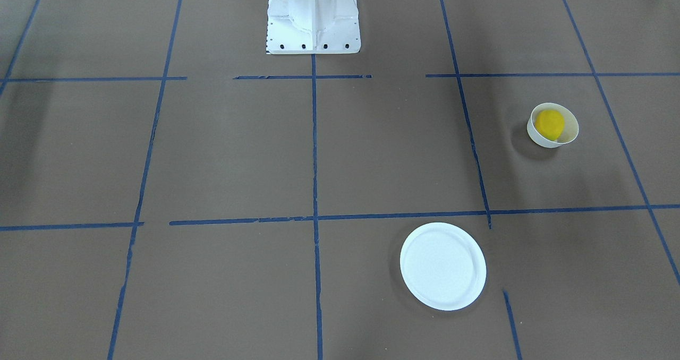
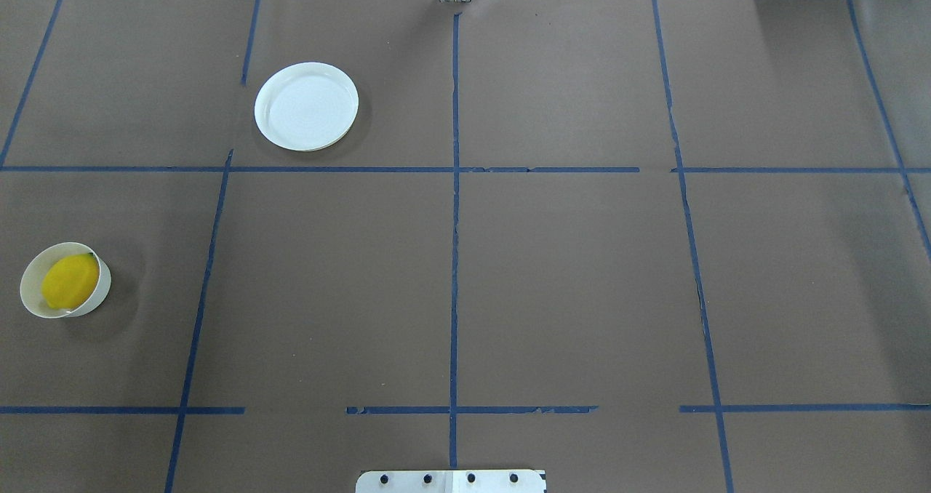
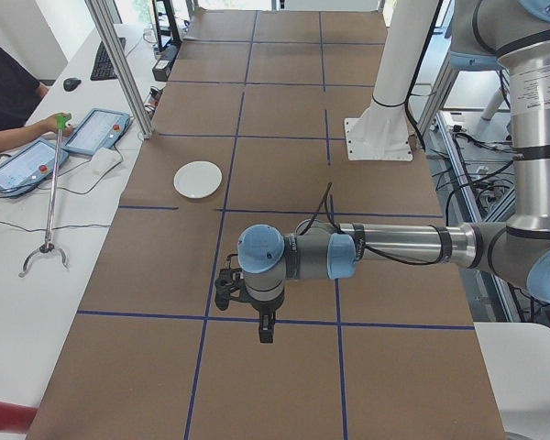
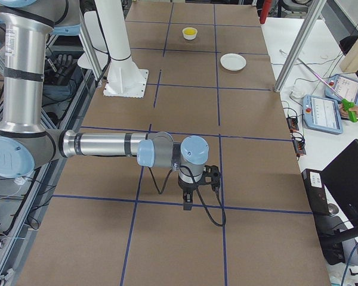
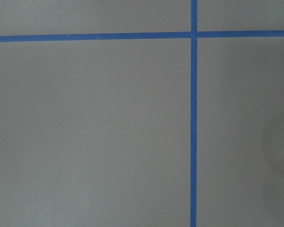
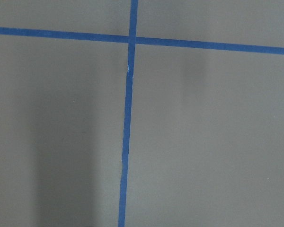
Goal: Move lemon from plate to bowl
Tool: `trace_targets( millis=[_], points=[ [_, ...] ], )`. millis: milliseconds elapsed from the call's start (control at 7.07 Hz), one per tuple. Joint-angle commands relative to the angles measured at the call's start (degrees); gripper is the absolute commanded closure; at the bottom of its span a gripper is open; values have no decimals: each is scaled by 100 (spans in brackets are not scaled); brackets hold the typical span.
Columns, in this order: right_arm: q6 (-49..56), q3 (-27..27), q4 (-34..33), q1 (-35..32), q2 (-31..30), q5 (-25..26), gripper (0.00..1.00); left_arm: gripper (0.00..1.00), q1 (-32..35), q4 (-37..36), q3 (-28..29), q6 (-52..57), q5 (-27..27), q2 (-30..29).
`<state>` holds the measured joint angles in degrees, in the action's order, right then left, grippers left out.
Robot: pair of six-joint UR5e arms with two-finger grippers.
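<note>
The yellow lemon lies inside the small deep white bowl, on the robot's left side of the table; both also show in the overhead view, the lemon in the bowl. The flat white plate is empty and also shows in the overhead view. My left gripper shows only in the exterior left view, and my right gripper only in the exterior right view. Both hang well above the table, far from the dishes. I cannot tell whether either is open or shut.
The white robot pedestal stands at the table's middle edge. Blue tape lines cross the brown table cover. An operator's tablets lie on the side bench, and a person holds a grabber stick over it. Both wrist views show only table cover and tape.
</note>
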<state>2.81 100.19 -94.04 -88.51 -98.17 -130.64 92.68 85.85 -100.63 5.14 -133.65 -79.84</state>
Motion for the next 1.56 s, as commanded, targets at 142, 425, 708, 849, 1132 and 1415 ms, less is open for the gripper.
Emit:
trace_targets(
  millis=[142,425,708,849,1132,1415],
  points=[
    [0,0,0,0,0,-6,0,0,22,20,8,57,-47,-5],
    [0,0,0,0,0,3,0,0,22,64,25,57,-56,-67],
    [0,0,0,0,0,-6,0,0,4,64,26,57,-65,-93],
    [0,0,0,0,0,-6,0,0,4,73,43,57,-283,-93],
    [0,0,0,0,0,3,0,0,4,73,43,57,-364,-85],
    [0,0,0,0,0,3,0,0,4,73,43,57,-364,-85]
  ],
)
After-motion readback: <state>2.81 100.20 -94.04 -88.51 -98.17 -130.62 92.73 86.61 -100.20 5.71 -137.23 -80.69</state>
